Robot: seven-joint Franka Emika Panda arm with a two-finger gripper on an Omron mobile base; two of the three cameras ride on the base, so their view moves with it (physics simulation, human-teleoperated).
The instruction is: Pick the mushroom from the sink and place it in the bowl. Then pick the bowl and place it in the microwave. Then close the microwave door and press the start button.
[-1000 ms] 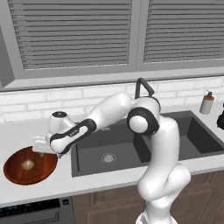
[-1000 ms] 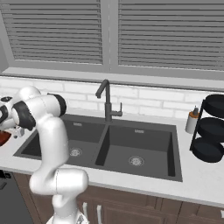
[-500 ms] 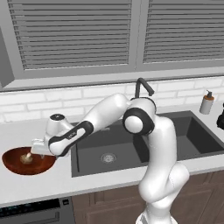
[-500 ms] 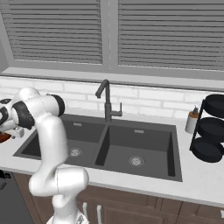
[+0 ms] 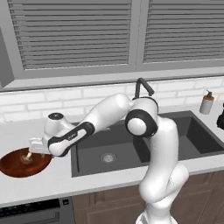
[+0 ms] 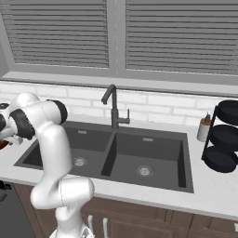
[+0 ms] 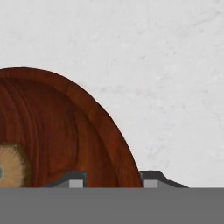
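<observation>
The counter ran pale and wide under the window, with the sink set dark into it and its faucet behind. Left of the sink sat the bowl on the counter, the arm stretched out over it. The gripper straddled the bowl's rim, one fingertip inside and one outside; whether it pinched the rim I could not tell. The mushroom lay inside the bowl.
</observation>
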